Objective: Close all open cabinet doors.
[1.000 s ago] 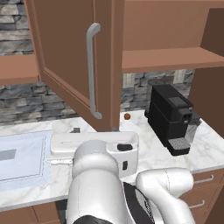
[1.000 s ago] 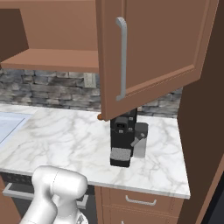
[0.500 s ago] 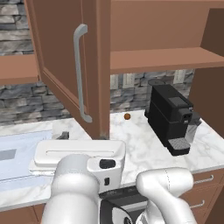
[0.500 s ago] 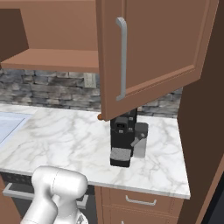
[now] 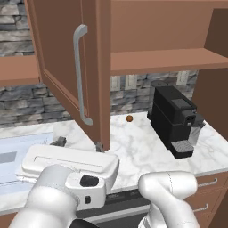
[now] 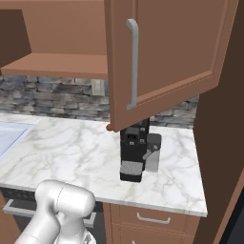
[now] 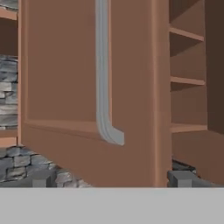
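1. The cabinet door [image 5: 67, 67] hung open over the marble counter [image 5: 138, 151], swung out from the shelves; its free edge faced the cameras in the left base view.
2. Its silver handle [image 5: 79, 75] ran vertically near that free edge. In the right base view another door [image 6: 167, 52] stood ajar above the coffee machine [image 6: 135, 152].
3. The arm was folded low in front of the counter's front edge, its wrist block lying flat and wide under the door's bottom corner in the left base view.
4. The gripper [image 7: 111, 179] pointed at the door's outer face, close up. The two fingertips [image 7: 43, 178] sat wide apart, one under the door's left part and one past its right edge, holding nothing.
5. Whether the fingers touched the door was unclear.
6. In the hand view the handle's lower end [image 7: 109, 131] curved into the door just above the gripper's midline.
7. A small brown ball [image 5: 129, 118] lay near the counter's back edge, left of the coffee machine.
8. A sink [image 5: 13, 156] sat at the counter's left end.
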